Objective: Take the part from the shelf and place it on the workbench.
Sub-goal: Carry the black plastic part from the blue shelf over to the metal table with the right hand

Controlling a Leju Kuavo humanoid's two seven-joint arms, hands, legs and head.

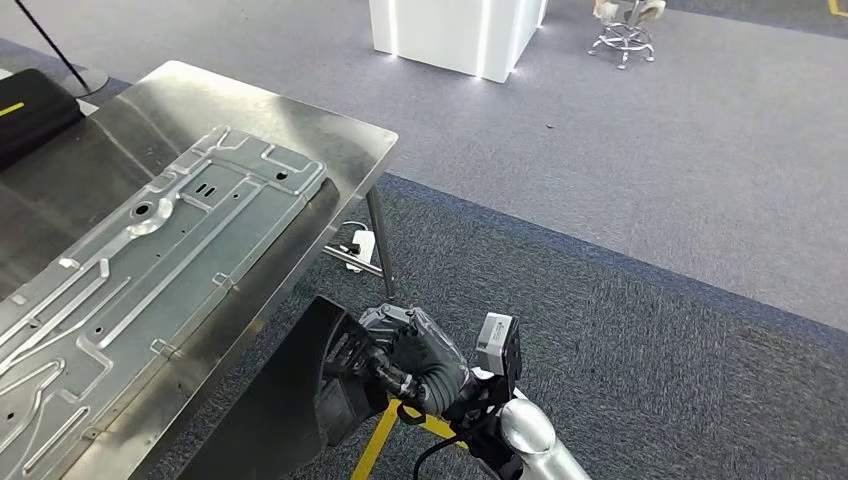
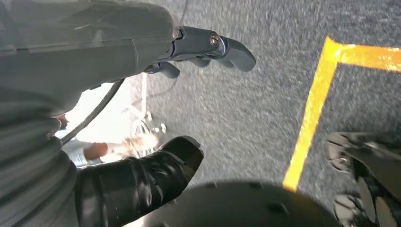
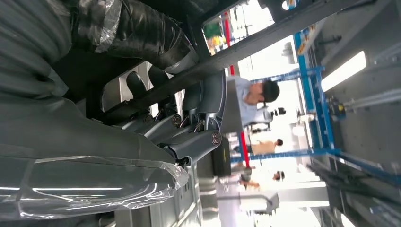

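My right hand grips the edge of a large black part low in the head view. The part hangs beside the front edge of the steel workbench, higher than its top. In the right wrist view the fingers wrap a dark bar-like edge of the part. My left hand hangs over the grey carpet with thumb and fingers apart and nothing in it.
A long stamped metal panel covers much of the workbench. A black case lies at its far left. A yellow floor line runs under my arm. A white lit pillar and a stool stand far back. A person is in the background.
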